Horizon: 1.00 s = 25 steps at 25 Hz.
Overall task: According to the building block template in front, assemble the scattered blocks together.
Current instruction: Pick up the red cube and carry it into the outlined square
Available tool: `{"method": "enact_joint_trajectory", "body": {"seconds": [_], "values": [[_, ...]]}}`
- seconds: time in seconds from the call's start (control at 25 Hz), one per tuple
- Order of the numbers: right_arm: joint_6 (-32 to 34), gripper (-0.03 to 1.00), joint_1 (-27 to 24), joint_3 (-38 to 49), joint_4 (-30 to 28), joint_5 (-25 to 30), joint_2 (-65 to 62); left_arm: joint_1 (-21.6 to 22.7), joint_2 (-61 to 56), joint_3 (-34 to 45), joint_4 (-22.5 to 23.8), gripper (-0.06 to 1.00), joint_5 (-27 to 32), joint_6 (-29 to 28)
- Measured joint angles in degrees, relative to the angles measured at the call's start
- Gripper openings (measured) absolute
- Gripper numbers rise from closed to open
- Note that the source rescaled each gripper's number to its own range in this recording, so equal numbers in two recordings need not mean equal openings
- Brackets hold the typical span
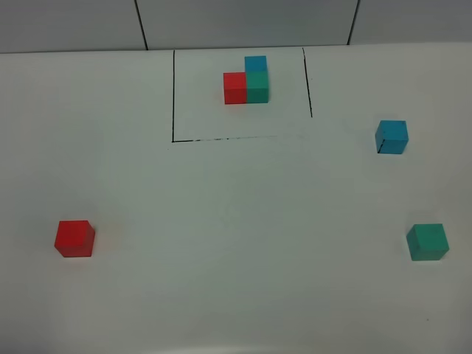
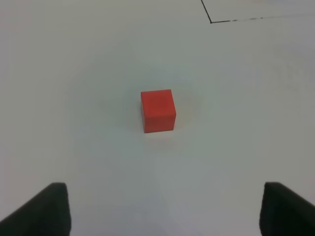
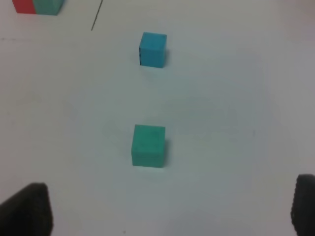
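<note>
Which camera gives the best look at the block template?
The exterior high view: the building block template sits whole inside its black outline, all three cubes visible. The right wrist view catches only its red and green edge, cropped; the left wrist view shows just an outline corner.

No writing, label, brand, number or sign was legible. The red cube (image 1: 74, 238), green cube (image 1: 428, 242), blue cube (image 1: 391, 137) and template cluster (image 1: 247, 82) were plain, and the surface (image 1: 236, 221) bore only a black outline (image 1: 173, 96).
</note>
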Motion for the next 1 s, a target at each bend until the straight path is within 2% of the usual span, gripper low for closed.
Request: {"method": "enact_joint_trajectory", "body": {"seconds": [1.0], "values": [[0.0,1.0,0.0,0.0,0.0,0.0,0.0,0.0,0.0,0.0,0.0,0.93,0.0,0.0]]}}
